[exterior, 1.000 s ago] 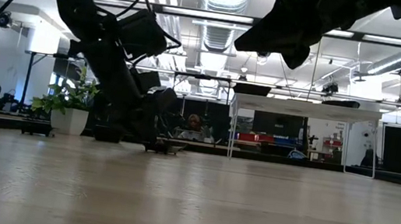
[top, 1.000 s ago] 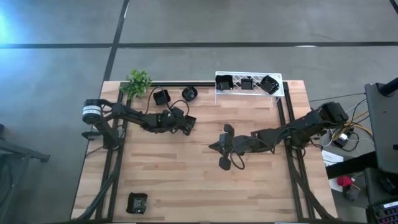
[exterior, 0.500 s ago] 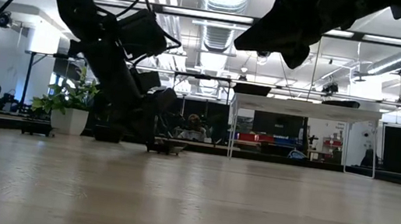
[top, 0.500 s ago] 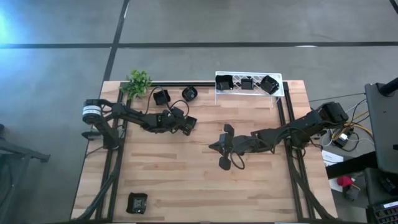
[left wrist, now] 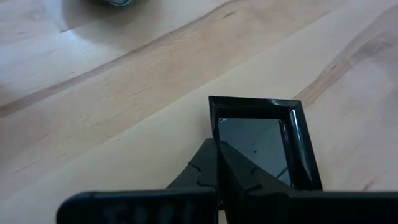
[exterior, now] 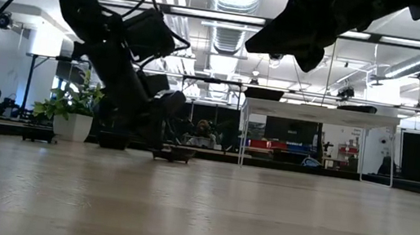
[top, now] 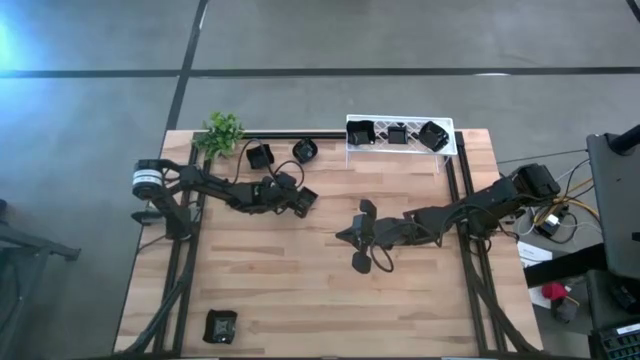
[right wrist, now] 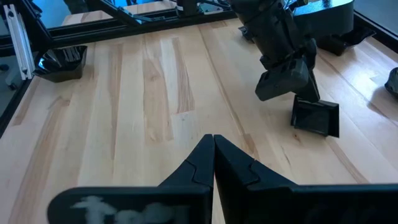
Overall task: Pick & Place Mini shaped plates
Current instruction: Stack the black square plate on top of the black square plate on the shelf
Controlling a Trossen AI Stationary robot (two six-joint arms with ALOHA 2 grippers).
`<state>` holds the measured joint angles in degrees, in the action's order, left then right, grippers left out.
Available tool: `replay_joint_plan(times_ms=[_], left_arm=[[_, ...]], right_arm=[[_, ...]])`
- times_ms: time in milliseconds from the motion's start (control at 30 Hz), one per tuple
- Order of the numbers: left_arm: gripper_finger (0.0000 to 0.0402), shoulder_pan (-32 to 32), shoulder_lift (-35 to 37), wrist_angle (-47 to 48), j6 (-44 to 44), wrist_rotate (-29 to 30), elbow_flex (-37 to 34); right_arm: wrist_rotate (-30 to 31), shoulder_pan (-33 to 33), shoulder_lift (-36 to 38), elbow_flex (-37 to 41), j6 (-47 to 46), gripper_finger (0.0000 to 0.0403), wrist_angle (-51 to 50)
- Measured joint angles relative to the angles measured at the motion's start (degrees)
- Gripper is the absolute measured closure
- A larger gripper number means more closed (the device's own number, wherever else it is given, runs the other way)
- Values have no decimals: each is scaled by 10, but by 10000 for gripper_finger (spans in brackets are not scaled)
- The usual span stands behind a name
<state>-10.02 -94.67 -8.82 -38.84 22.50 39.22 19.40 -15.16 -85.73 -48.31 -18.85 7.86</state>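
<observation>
Rack [top: 400, 147] at your table's [top: 300, 290] far edge holds three plates [top: 397, 134]; plant [top: 222, 131] sits well left of rack.

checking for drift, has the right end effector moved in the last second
No. In the high view the right end effector sits at the same spot mid-table, the same way off from the white rack, as a second ago. It hangs shut and empty.

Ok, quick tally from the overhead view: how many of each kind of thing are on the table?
mini shaped plates: 7, with 3 in the rack and 4 on the table
white rack: 1
green plant: 1
Total: 9
</observation>
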Motion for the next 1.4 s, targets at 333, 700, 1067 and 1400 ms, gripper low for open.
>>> replay_joint_plan(times_ms=[333,700,1067,1400], left_arm=[[401,11,10,-2,28,0,20],[401,41,29,-1,75,10,40],[401,71,30,-2,112,32,47],[401,102,30,-7,164,45,47]], right_arm=[[0,0,0,0,0,394,0],[0,0,2,0,11,394,0],[0,0,7,0,11,394,0],[0,0,7,0,28,394,0]])
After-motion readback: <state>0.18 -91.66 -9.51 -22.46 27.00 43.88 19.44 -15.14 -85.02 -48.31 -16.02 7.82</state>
